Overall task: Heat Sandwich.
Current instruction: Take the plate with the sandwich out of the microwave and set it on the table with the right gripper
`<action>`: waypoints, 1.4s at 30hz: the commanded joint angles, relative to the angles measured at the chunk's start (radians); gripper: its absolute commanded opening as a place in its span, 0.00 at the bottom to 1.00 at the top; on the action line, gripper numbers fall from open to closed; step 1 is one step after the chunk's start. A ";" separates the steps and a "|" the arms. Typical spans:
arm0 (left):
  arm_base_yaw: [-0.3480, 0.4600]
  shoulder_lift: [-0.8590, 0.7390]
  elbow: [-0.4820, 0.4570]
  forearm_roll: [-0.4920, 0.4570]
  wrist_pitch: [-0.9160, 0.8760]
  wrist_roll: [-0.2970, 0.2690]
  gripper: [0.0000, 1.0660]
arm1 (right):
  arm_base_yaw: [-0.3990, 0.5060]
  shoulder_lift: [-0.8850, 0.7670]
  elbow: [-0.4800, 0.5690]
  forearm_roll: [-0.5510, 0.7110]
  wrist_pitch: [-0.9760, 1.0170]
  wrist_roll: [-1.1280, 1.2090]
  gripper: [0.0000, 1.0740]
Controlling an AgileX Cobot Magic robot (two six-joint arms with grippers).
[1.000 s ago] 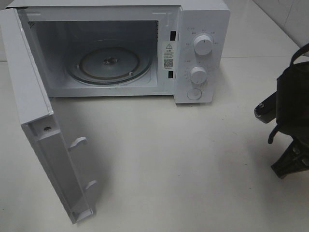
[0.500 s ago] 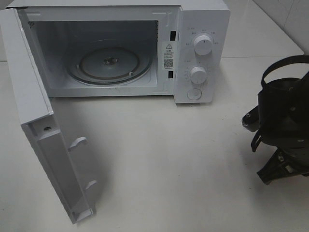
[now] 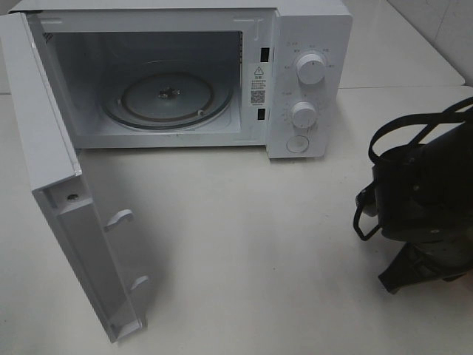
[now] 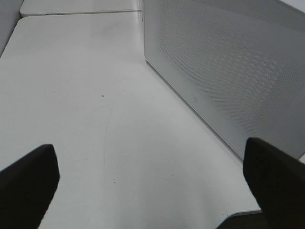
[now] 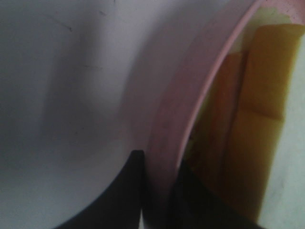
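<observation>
In the right wrist view my right gripper (image 5: pixel 159 167) is shut on the rim of the pink plate (image 5: pixel 190 95), one dark finger on each side of the rim. The sandwich (image 5: pixel 259 143) lies on that plate and shows blurred, yellowish-orange, close to the lens. In the exterior high view the right arm (image 3: pixel 421 200) hangs over the table at the right edge and hides plate and sandwich. The microwave (image 3: pixel 310 29) stands at the back with its door (image 3: pixel 66 214) swung wide open and its glass turntable (image 3: pixel 166 96) bare. My left gripper (image 4: pixel 152 181) is open, holding nothing, beside the door's perforated panel (image 4: pixel 228 71).
The open door juts toward the front left of the white table (image 3: pixel 244 244). Two knobs (image 3: pixel 310 68) and a round button sit on the microwave's right panel. A table seam runs behind the microwave at the right.
The right arm has moved left and toward the front, coming further into the exterior view. The microwave and its door have not moved.
</observation>
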 commanded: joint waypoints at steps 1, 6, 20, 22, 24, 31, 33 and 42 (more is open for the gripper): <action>0.003 -0.021 0.003 -0.001 -0.012 0.000 0.92 | -0.003 0.027 0.001 -0.033 0.010 0.023 0.03; 0.003 -0.021 0.003 -0.001 -0.012 0.000 0.92 | -0.003 0.048 0.001 -0.040 -0.026 0.040 0.03; 0.003 -0.021 0.003 -0.001 -0.012 0.000 0.92 | -0.003 0.095 0.001 -0.064 -0.081 0.090 0.07; 0.003 -0.021 0.003 -0.001 -0.012 0.000 0.92 | -0.003 0.095 0.001 -0.065 -0.081 0.093 0.10; 0.003 -0.021 0.003 -0.001 -0.012 0.000 0.92 | -0.003 0.095 0.001 -0.064 -0.081 0.093 0.13; 0.003 -0.021 0.003 -0.001 -0.012 0.000 0.92 | -0.003 0.091 0.001 -0.055 -0.081 0.086 0.37; 0.003 -0.021 0.003 -0.001 -0.012 0.000 0.92 | -0.003 0.080 0.001 -0.053 -0.083 0.086 0.49; 0.003 -0.021 0.003 -0.001 -0.012 0.000 0.92 | -0.003 -0.009 0.001 0.049 -0.112 -0.063 0.64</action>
